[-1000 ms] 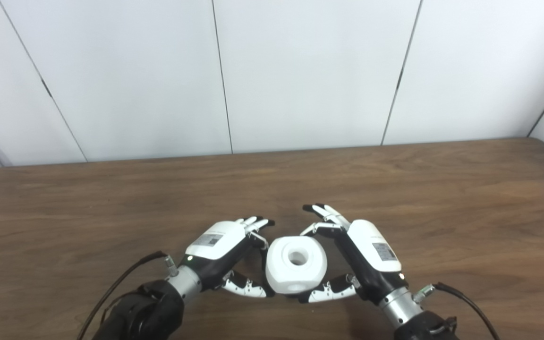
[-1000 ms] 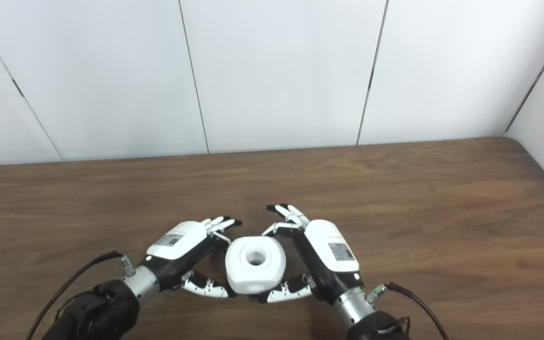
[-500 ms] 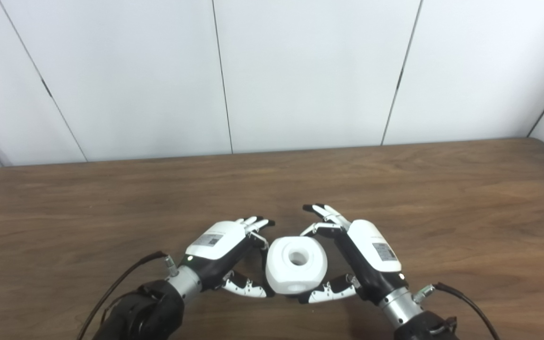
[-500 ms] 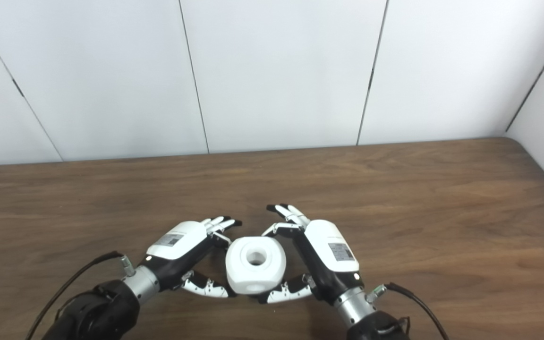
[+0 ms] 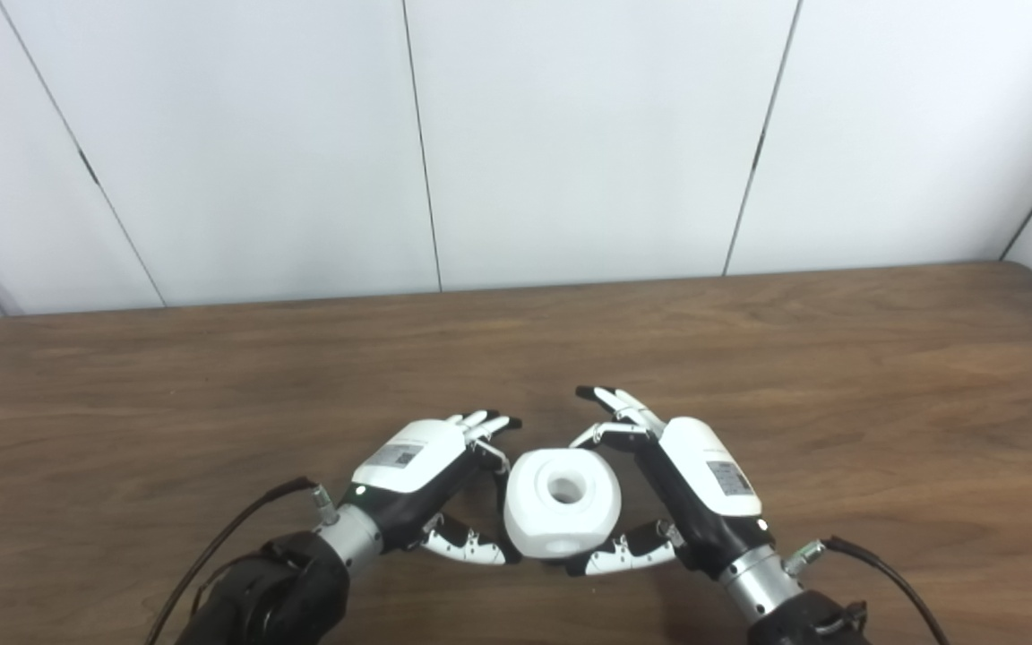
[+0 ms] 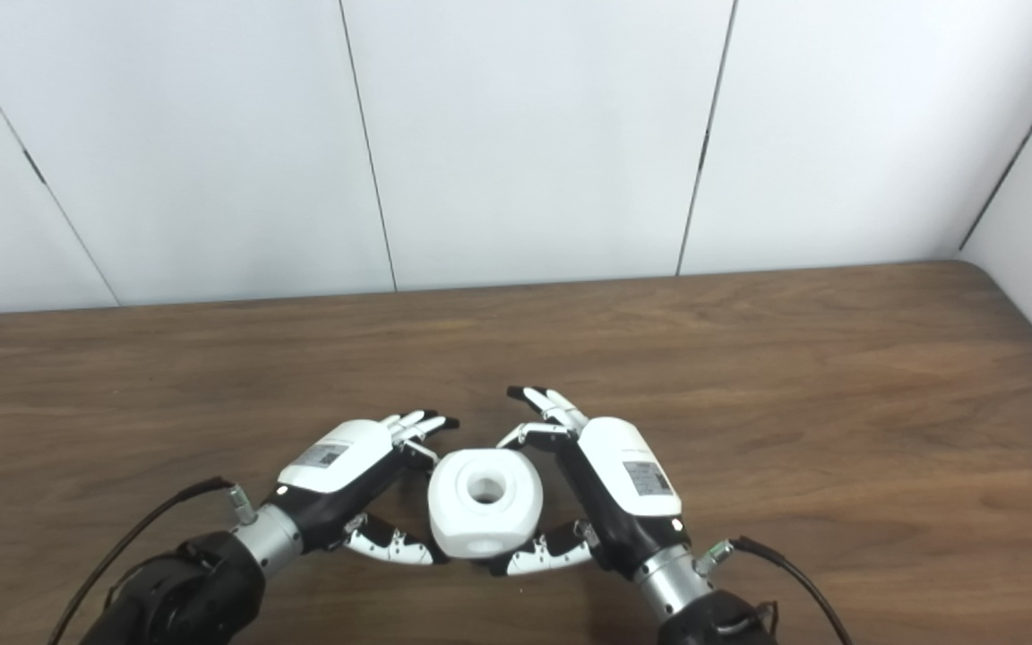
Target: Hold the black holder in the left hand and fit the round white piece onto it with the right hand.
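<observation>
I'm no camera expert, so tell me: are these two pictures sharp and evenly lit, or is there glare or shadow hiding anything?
Left eye view: sharp, soft even light, a faint shadow under the round white piece on the table. Right eye view: equally clear, no glare on the left hand or right hand; the wall seams splay outward, hinting at wide-angle distortion.

No text can be read anywhere. The back of the left hand (image 5: 417, 459) carries a small grey label, and the back of the right hand (image 5: 707, 477) carries a similar one, but the print on both is too small and blurred to make out.
</observation>
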